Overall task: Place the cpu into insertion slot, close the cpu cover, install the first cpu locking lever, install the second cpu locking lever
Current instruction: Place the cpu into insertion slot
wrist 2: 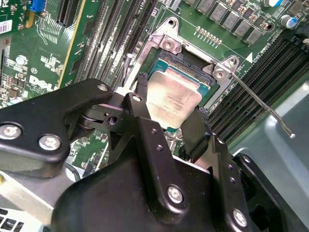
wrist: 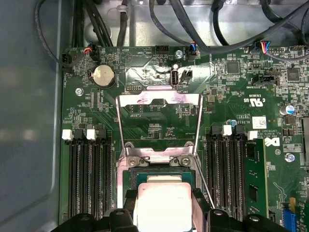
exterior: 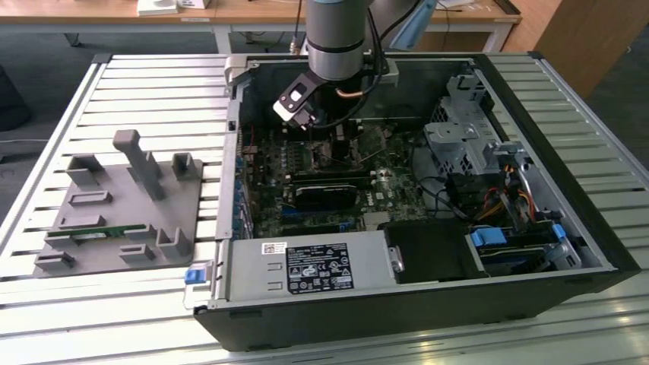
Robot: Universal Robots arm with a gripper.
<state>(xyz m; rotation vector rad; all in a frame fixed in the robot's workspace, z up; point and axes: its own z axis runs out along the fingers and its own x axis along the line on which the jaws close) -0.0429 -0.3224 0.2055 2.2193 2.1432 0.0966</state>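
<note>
Tool: in both wrist views the black tool (wrist 2: pixel 172 96) (wrist: pixel 164 195) is pinched on the cpu, one finger against each of two opposite edges.
Cpu: the pale metallic square cpu (wrist 2: pixel 174 105) (wrist: pixel 161 205) sits between the fingers directly over the insertion slot. I cannot tell whether it is already resting in the slot or just above it.
Insertion slot: the insertion slot (wrist 2: pixel 186 65) (wrist: pixel 159 173) shows as a dark strip with a silver rim past the far edge of the cpu, on the green motherboard (wrist: pixel 227 96).
Cpu cover: in the first wrist view the silver windowed cpu cover (wrist: pixel 159 99) is swung open and stands up from its hinge at the slot's edge, with green board visible through its window.
Locking lever: a thin wire lever (wrist 2: pixel 260 99) (wrist: pixel 205 186) is unlatched. The second wrist view shows its whole length reaching out past the board's edge, while the first wrist view shows a slanted sliver of it beside the slot.
Memory slots: rows of long black memory slots (wrist: pixel 89 179) (wrist 2: pixel 111 34) flank the socket on two sides.
Coin battery: a round coin battery (wrist: pixel 102 76) sits near the board's edge, beyond the open cover.
Exterior view: the arm (exterior: pixel 335 30) reaches down into the open computer case (exterior: pixel 406 319), which lies on the slatted counter (exterior: pixel 152 84).
Fixture: a grey fixture block (exterior: pixel 112 198) sits near the counter's edge on the exterior view's left, carrying a green memory stick (exterior: pixel 102 232).
</note>
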